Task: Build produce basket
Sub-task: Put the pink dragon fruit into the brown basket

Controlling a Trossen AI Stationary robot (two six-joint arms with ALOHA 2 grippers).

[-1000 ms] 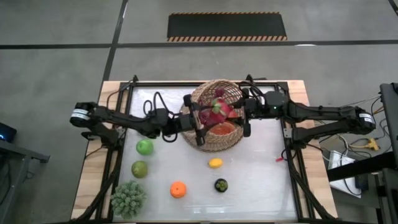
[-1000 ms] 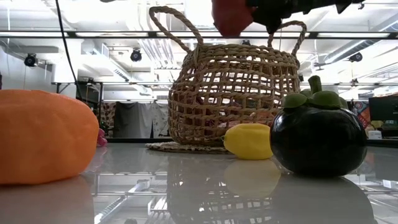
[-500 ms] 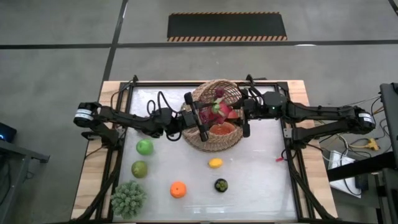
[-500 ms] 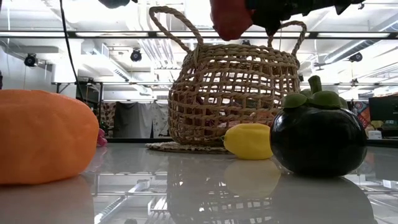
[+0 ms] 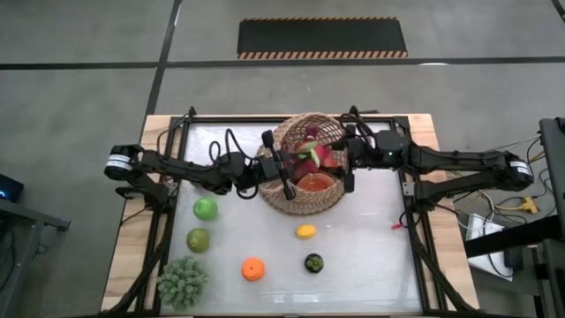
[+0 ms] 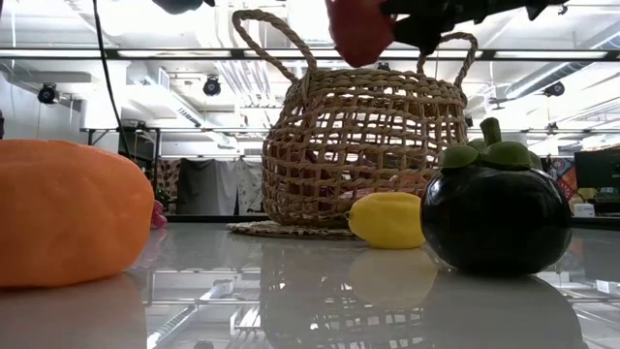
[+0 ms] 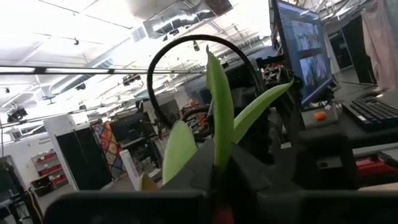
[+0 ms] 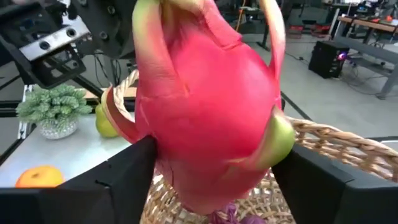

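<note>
The tan wicker basket (image 5: 307, 172) stands at the table's far middle. Inside it lie a red-orange piece of produce (image 5: 315, 184) and purple grapes (image 5: 312, 132). A pink dragon fruit (image 5: 311, 157) with green leaf tips hangs above the basket's opening. My left gripper (image 5: 284, 165) is at the fruit's left side, shut on its leaf tips. From the right, my right gripper (image 5: 346, 163) has its fingers spread wide on either side of the fruit's body (image 8: 205, 106). The low view shows the fruit (image 6: 360, 29) above the basket rim. My left gripper pinches the dragon fruit's green leaf tips (image 7: 219, 134) between its two shut fingers, coming level from the table's left. The leaves stick out past the fingertips. The fruit is lifted clear above the basket. My right gripper's fingers (image 8: 127, 180) flank the fruit's body; I cannot tell whether they touch it.
On the near half of the table lie a green apple (image 5: 205, 208), a second green fruit (image 5: 198, 239), a small spiky potted plant (image 5: 182, 283), an orange (image 5: 253, 268), a lemon (image 5: 305, 231) and a dark mangosteen (image 5: 313, 262). A small red thing (image 5: 397, 226) lies at the right.
My left gripper has closed its fingers on the leaf tips of the dragon fruit over the basket. The fruit has stayed above the basket's opening, and the basket has not moved.
</note>
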